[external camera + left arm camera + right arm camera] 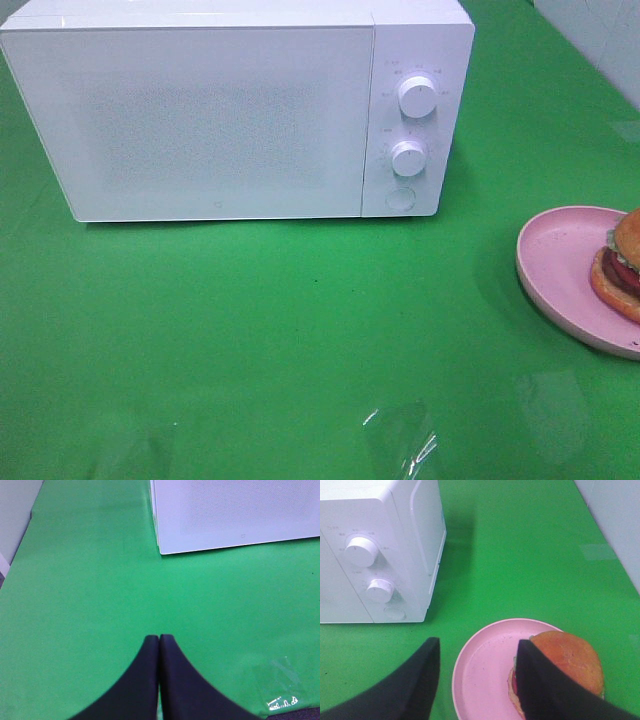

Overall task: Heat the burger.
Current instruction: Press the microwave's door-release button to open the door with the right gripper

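Note:
The burger (621,265) with a golden-brown bun lies on a pink plate (560,262) at the right edge of the exterior high view, partly cut off. The right wrist view shows the burger (570,660) on the plate (485,670) too. My right gripper (477,652) hovers open above the plate's rim; one finger (540,680) covers part of the burger, and nothing lies between the fingers. My left gripper (159,639) is shut and empty over bare green cloth. A white microwave (230,110) stands at the back with its door closed. Neither gripper shows in the exterior high view.
Two white knobs (417,97) and a round button (400,199) sit on the microwave's right panel. Green cloth (250,340) covers the table. A patch of clear tape (400,440) shines near the front edge. A pale wall (615,520) runs along the right.

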Available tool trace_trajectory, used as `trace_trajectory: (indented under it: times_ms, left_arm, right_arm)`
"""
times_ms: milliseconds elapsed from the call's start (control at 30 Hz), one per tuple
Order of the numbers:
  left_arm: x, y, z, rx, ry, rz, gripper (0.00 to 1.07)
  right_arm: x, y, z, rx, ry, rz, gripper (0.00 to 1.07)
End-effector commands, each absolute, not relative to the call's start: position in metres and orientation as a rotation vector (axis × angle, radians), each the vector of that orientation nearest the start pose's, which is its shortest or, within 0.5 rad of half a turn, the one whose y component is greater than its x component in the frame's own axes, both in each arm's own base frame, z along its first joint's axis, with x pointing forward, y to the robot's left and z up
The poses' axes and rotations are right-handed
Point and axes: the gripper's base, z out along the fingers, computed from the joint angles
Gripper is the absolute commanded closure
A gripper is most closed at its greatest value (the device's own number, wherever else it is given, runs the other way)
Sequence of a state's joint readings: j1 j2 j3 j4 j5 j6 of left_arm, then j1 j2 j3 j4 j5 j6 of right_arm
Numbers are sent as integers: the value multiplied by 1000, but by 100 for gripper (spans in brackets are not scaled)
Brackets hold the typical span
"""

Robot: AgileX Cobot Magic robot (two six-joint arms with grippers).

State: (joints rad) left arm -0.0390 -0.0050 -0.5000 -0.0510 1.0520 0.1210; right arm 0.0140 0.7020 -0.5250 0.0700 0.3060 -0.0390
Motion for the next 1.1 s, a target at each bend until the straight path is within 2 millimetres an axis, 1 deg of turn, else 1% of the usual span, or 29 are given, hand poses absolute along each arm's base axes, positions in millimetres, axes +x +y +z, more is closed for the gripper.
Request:
trace_trajectory:
  times_ms: [33,67,100,133,167,200,233,267,300,333,367,400,500,567,600,667,700,733,767,800,833,867,900,933,967,1000,1033,1067,1100]
  left_arm:
    - [-9,-4,278,155,1988,-7,106]
    - [-9,-4,278,155,1988,-7,106]
    - [-9,-4,278,155,1988,-7,106]
    - [-9,-4,278,155,1988,-7,106]
    - [-9,-4,278,155,1988,-7,106]
    - [-9,-4,278,155,1988,-7,106]
    - [-9,-4,278,155,1988,-7,106]
    - [-9,-4,278,155,1988,-7,106]
    - [-9,-4,278,155,1988,-7,106]
    - [-9,-4,278,155,1988,-7,106]
    - [-9,-4,278,155,1988,-7,106]
    - [-9,-4,278,155,1988,-7,106]
    - [-9,-4,278,155,1988,-7,106]
    - [-9,-4,278,155,1988,-7,106]
    - [-9,-4,278,155,1988,-7,106]
    - [-9,-4,278,155,1988,-7,106]
    - [-9,-4,278,155,1988,-7,106]
    - [-9,-4,278,155,1988,-7,106]
    - [-9,-4,278,155,1988,-7,106]
    - [-9,-4,278,155,1988,-7,106]
    - [-9,-4,278,155,1988,-7,106]
    - [-9,-4,278,155,1988,-7,106]
    - [-9,-4,278,155,1988,-7,106]
    - [-9,-4,278,155,1988,-7,106]
    - [-9,-4,278,155,1988,-7,106]
    - [-9,-4,278,155,1988,-7,106]
    - [-9,-4,278,155,1988,-7,106]
    - [-9,-4,278,155,1988,-7,106]
    - [-9,-4,278,155,1988,-7,106]
  right_arm:
    - [159,4,298,0,1945,40,70]
    - [170,4,293,2,1945,37,75]
    - [170,4,293,2,1945,37,75]
    - [182,3,289,6,1930,33,88]
    - [182,3,289,6,1930,33,88]
    - [192,3,286,9,1915,30,98]
    - [192,3,286,9,1915,30,98]
    - [202,3,281,12,1902,26,105]
    - [202,3,281,12,1902,26,105]
    - [212,3,276,14,1886,22,107]
    - [212,3,276,14,1886,22,107]
    - [222,2,270,16,1882,18,107]
    - [226,2,267,17,1879,17,107]
    - [242,2,254,17,1874,9,107]
    - [242,2,254,17,1874,9,107]
    - [248,2,247,24,1881,12,107]
    - [256,7,241,15,1905,29,107]
    - [256,7,241,15,1905,29,107]
    - [263,15,237,-19,1920,48,107]
    - [263,15,237,-19,1920,48,107]
    - [268,23,236,-52,1928,62,107]
    - [277,39,234,-119,1930,94,107]
    - [277,39,234,-119,1930,94,107]
    - [284,56,232,-185,1923,123,107]
    - [284,56,232,-185,1923,123,107]
    - [290,72,229,-239,1924,153,107]
    - [290,72,229,-239,1924,153,107]
    - [296,89,223,-287,1936,184,107]
    - [296,89,223,-287,1936,184,107]
